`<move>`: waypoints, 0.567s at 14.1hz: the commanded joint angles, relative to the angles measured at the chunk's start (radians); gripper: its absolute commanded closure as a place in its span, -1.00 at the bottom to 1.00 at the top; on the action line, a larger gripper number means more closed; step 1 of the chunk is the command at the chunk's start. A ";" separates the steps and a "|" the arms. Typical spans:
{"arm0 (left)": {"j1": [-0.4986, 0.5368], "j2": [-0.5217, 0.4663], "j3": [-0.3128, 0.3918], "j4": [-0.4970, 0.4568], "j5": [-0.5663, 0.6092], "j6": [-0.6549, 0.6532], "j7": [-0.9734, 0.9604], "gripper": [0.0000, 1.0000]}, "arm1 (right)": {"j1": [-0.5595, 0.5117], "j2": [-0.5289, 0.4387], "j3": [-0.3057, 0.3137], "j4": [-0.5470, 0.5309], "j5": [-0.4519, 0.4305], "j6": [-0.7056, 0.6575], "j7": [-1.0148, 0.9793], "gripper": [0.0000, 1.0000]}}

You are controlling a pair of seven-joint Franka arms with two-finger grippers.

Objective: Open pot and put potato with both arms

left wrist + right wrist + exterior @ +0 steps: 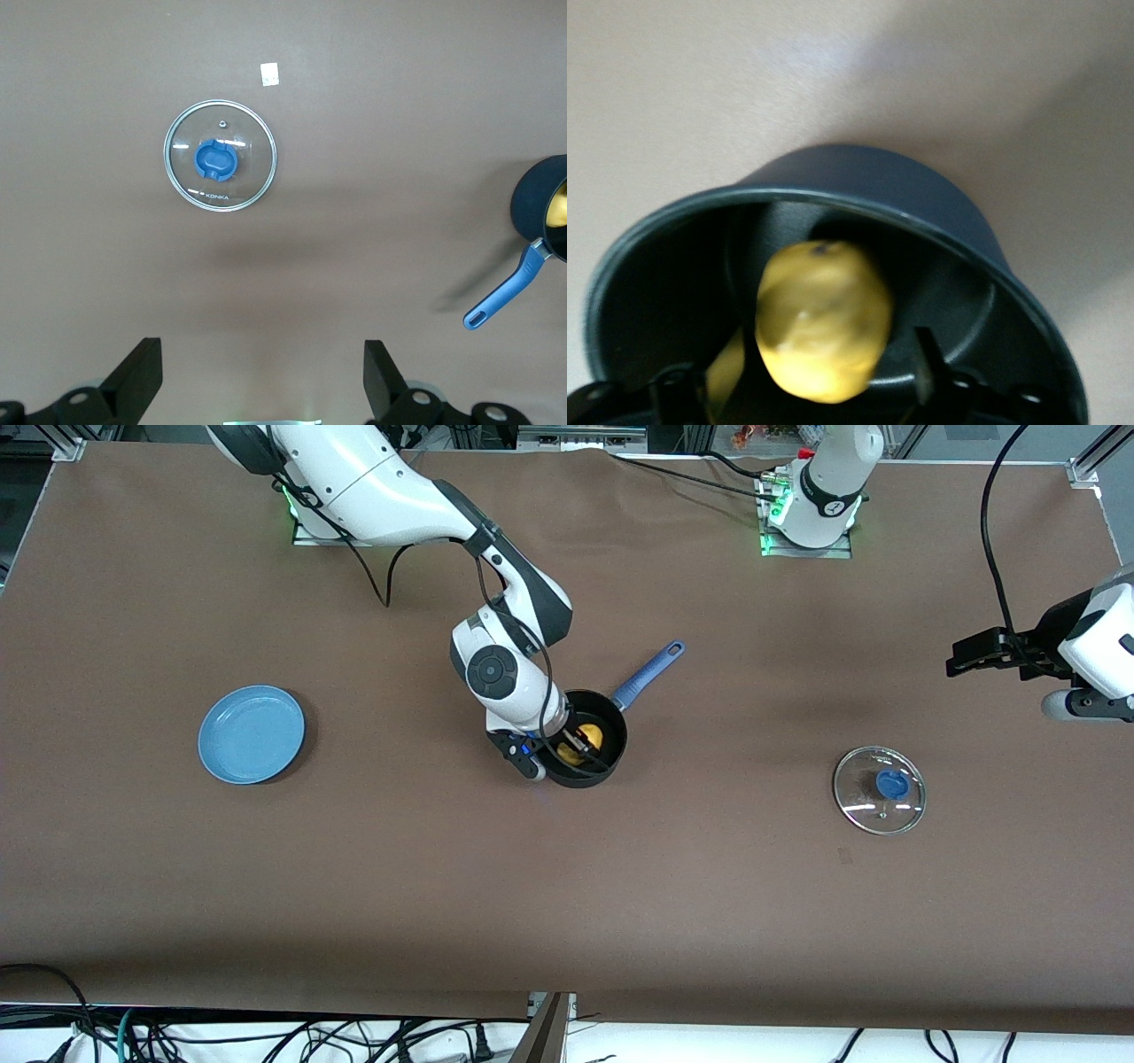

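The black pot stands uncovered mid-table, its blue handle pointing toward the robots' side. The yellow potato lies inside it. My right gripper reaches down into the pot. In the right wrist view its fingers stand open on either side of the potato, with gaps to it, inside the pot. The glass lid with its blue knob lies flat on the table toward the left arm's end. My left gripper is open and empty, up over the table near the lid.
A flat light-blue plate lies toward the right arm's end of the table. A small white tag lies on the cloth near the lid. The left wrist view also catches the pot and its handle at its edge.
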 commanded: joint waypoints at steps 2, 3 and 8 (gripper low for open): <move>-0.004 -0.005 -0.003 0.004 0.019 -0.012 -0.011 -1.00 | 0.001 -0.072 -0.011 0.014 -0.023 -0.078 0.004 -1.00; -0.004 -0.005 -0.003 0.004 0.021 -0.012 -0.011 -1.00 | 0.001 -0.104 -0.014 0.014 -0.023 -0.127 0.003 -1.00; -0.004 -0.004 -0.002 0.004 0.019 -0.010 -0.011 -1.00 | -0.025 -0.321 -0.133 0.014 -0.034 -0.417 -0.061 -1.00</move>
